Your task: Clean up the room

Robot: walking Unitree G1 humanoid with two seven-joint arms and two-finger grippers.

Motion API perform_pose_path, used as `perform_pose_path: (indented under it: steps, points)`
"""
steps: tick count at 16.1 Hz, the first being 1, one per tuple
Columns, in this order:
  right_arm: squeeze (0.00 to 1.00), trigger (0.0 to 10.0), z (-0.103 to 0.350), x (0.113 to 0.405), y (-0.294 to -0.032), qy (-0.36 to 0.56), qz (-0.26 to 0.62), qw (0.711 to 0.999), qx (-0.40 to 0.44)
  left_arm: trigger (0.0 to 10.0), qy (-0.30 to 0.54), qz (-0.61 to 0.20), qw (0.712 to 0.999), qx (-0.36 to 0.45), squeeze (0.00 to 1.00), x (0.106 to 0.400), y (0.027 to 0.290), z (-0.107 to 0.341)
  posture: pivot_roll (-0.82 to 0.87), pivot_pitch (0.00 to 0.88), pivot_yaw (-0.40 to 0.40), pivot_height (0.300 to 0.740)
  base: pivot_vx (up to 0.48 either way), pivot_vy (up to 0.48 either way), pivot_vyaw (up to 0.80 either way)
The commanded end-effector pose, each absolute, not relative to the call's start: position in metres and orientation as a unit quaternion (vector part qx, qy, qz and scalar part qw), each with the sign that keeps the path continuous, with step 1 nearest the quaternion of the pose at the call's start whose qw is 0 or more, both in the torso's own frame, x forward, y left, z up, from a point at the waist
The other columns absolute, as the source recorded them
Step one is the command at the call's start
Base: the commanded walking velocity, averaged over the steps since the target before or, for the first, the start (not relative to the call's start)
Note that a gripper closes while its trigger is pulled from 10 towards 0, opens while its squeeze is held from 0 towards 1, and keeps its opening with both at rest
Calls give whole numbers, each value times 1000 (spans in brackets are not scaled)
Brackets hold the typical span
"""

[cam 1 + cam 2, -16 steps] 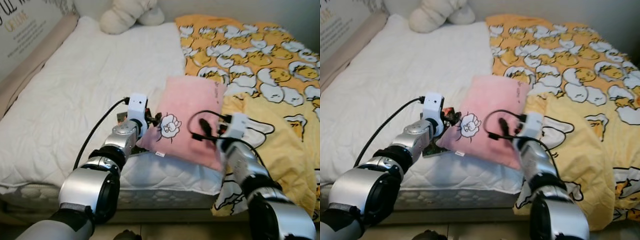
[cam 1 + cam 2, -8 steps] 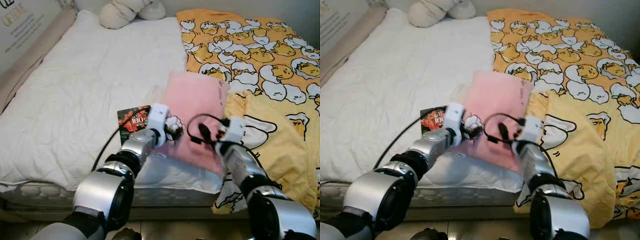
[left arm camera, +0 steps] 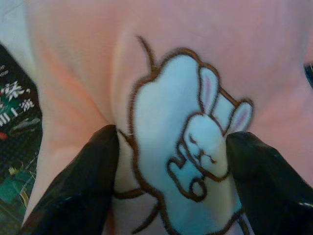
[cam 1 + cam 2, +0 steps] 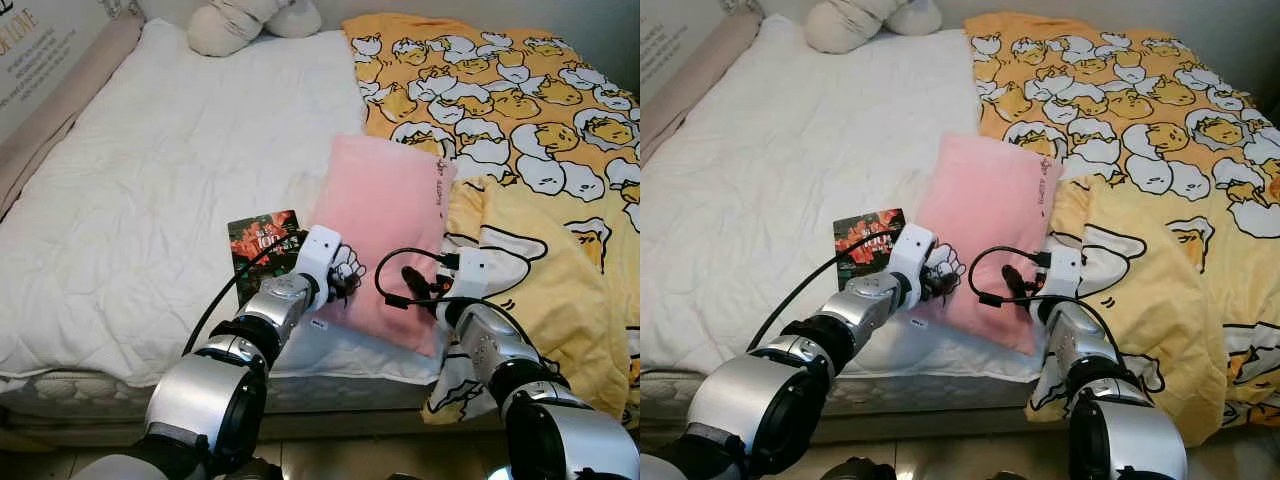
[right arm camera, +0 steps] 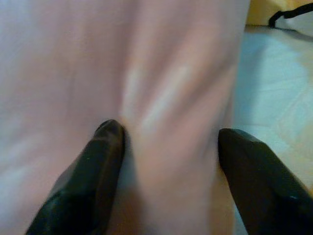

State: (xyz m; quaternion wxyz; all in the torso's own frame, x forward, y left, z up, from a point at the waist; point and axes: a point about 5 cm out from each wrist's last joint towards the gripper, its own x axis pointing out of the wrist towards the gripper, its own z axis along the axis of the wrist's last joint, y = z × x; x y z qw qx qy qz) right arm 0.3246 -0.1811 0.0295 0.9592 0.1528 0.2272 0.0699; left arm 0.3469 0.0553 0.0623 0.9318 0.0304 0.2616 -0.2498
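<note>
A pink pillow [image 4: 385,215] with a white bunny print lies flat on the bed, across the seam between the white mattress [image 4: 170,150] and the yellow blanket [image 4: 520,120]. My left gripper [image 4: 345,283] is at its near left corner. In the left wrist view its fingers [image 3: 78,186] pinch the fabric on either side of the bunny print [image 3: 186,147]. My right gripper [image 4: 408,285] is at the pillow's near right edge. Its fingers [image 5: 93,176] press into the creased pink fabric [image 5: 161,73].
A dark red-and-green magazine [image 4: 262,245] lies on the mattress just left of the pillow. A cream plush toy [image 4: 245,18] sits at the head of the bed. A padded panel [image 4: 40,110] runs along the left side. The bed's near edge is right under my arms.
The pillow, held tilted off the bed a second ago, now lies flat. My left gripper shifted right along its corner, uncovering the magazine. The camera view also shifted.
</note>
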Motion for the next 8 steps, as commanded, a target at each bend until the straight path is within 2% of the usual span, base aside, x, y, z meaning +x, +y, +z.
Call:
perform_pose_path:
  steps: [1, 3, 4, 5, 8]
  points:
    - [0, 0, 21, 316, -186, 238, 65, 953, 175, 0, 281, -230, 932, 6, 0, 343, 61, 54, -133, 58, -2, 740, 0, 0, 0]
    - [0, 0, 19, 313, -185, 240, 81, 951, 178, 0, 271, -218, 937, -23, 0, 345, 64, 57, -116, 63, 8, 740, 0, 0, 0]
    - [0, 0, 19, 312, -186, 230, 85, 955, 170, 0, 264, -213, 938, -72, 0, 346, 64, 59, -114, 63, 13, 740, 0, 0, 0]
    - [0, 0, 15, 308, -193, 234, 71, 953, 181, 0, 270, -230, 935, -10, 0, 342, 69, 52, -104, 60, 16, 740, 0, 0, 0]
    - [0, 0, 3, 295, -201, 250, 54, 946, 197, 0, 278, -235, 931, 10, 0, 339, 77, 46, -88, 67, 23, 740, 0, 0, 0]
